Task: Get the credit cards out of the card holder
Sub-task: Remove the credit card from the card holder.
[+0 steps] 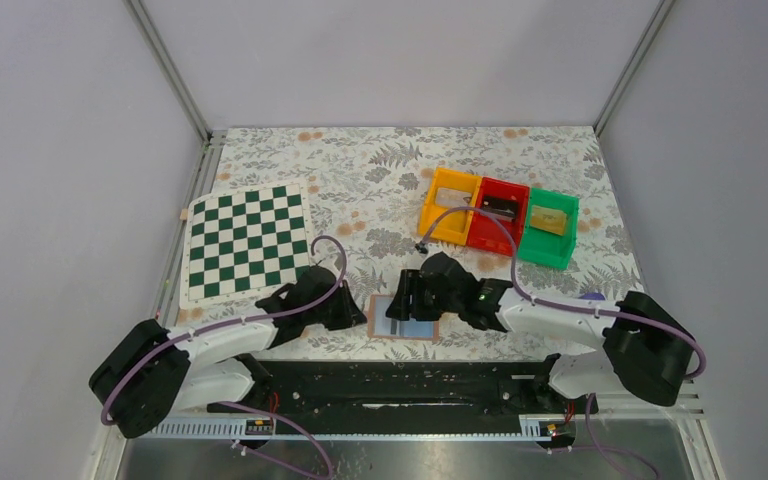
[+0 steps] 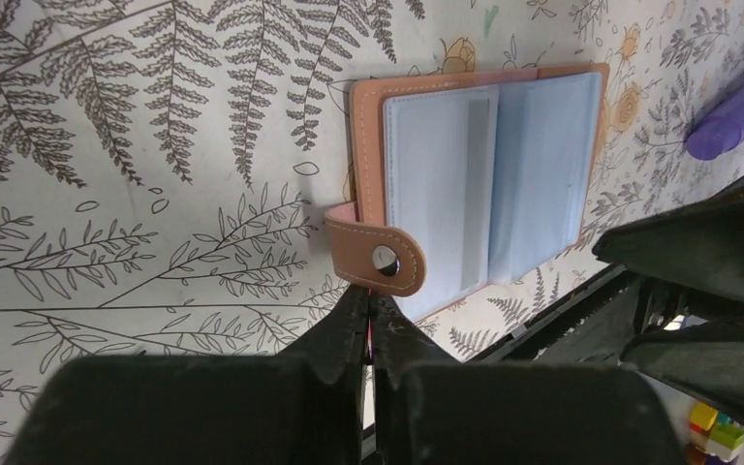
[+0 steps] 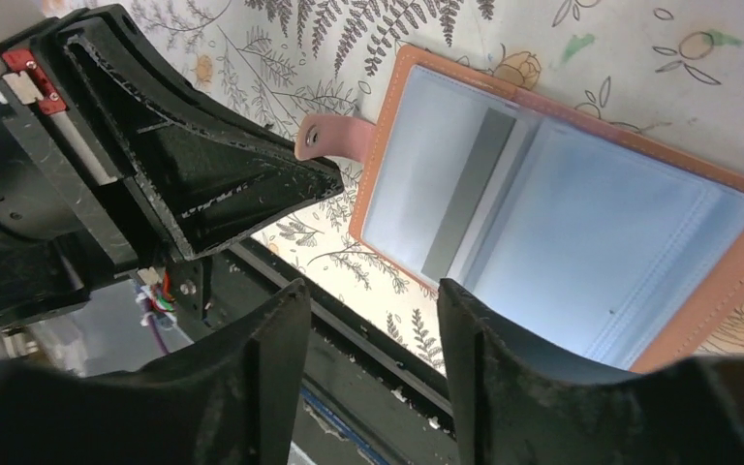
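Card holder (image 1: 410, 330) open and flat on the patterned desk (image 1: 360, 180), close to the near edge between both arms, pale blue pockets up, snap strap (image 2: 378, 254) sticking out on the left side. Left fingers (image 2: 344, 339) pressed together, tips right at the strap's snap end, grip on it impossible to tell. Right fingers (image 3: 271, 329) spread apart, hovering above the holder.
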